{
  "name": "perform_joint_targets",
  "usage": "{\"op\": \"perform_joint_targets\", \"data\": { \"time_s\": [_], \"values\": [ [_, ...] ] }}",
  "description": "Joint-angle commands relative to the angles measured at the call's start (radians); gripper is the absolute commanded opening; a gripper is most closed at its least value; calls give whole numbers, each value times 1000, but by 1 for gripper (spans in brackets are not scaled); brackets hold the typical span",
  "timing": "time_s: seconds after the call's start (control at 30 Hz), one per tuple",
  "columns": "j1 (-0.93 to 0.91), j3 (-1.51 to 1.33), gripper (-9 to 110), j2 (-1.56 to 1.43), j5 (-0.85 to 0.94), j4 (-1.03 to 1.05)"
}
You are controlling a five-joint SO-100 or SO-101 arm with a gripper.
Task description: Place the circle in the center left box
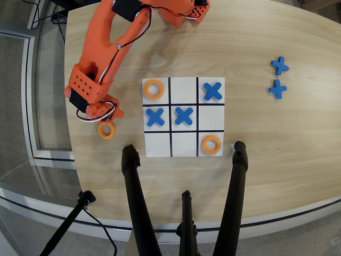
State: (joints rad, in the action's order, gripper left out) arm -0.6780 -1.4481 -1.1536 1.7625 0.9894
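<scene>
An orange ring, the circle [106, 130], lies on the wooden table left of the white 3x3 board [184, 150]. My orange gripper [106, 118] hangs right over the ring's top edge. Its jaws are partly open. In the board's middle row, blue crosses fill the left cell [155, 117] and the centre cell [184, 116]. The only empty end cell, the target box [211, 116], is on the right in this view. Other orange rings sit in the top-left cell [154, 89] and the bottom-right cell [211, 144]. A blue cross [212, 91] sits in the top-right cell.
Two spare blue crosses [279, 65] [277, 89] lie on the table at the far right. Black tripod legs [134, 186] [237, 178] rise over the table's near edge just below the board. The table's curved left edge [72, 138] is close to the gripper.
</scene>
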Motion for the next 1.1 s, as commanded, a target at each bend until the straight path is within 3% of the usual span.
{"op": "perform_joint_targets", "data": {
  "time_s": [0.0,0.53,1.07],
  "values": [
    [-9,34,22,2,5,-9],
    [-11,67,22,3,8,147],
    [26,305,22,21,-44,247]
  ]
}}
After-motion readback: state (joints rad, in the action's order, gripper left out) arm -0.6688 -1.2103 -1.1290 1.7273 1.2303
